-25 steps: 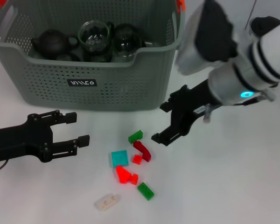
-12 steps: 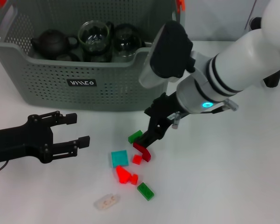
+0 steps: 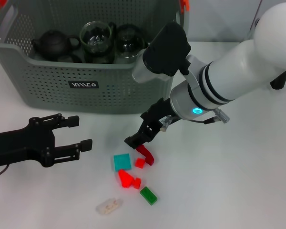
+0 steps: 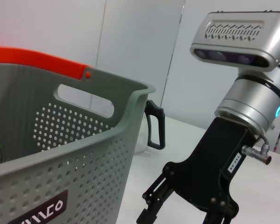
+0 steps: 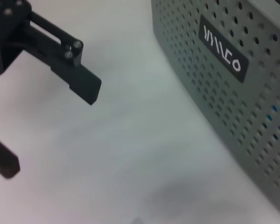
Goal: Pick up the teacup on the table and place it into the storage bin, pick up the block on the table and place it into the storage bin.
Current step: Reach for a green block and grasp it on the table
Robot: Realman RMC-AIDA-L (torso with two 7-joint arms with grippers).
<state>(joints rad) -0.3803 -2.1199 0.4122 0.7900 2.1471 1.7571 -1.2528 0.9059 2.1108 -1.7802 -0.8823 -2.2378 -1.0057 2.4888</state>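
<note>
Several small blocks lie on the white table: a red arch (image 3: 146,155), a teal square (image 3: 122,162), red pieces (image 3: 128,179), a green block (image 3: 148,195) and a pale one (image 3: 108,206). My right gripper (image 3: 138,132) hangs open just above the top of this cluster, its lower fingertip beside the red arch. No teacup shows on the table. Glass cups (image 3: 96,36) and a dark teapot (image 3: 54,44) sit inside the storage bin (image 3: 109,90). My left gripper (image 3: 81,132) hangs open above the table, left of the blocks.
The bin's perforated wall with its black label (image 5: 222,55) stands close behind the blocks. Its orange handle clip (image 4: 37,59) shows in the left wrist view, with a black handle-shaped object (image 4: 155,126) beyond the bin's corner. Bare table lies to the right.
My right arm swung left and down from the bin's right corner to the blocks. Its fingers now cover the spot where a small green block lay. The left arm stayed still.
</note>
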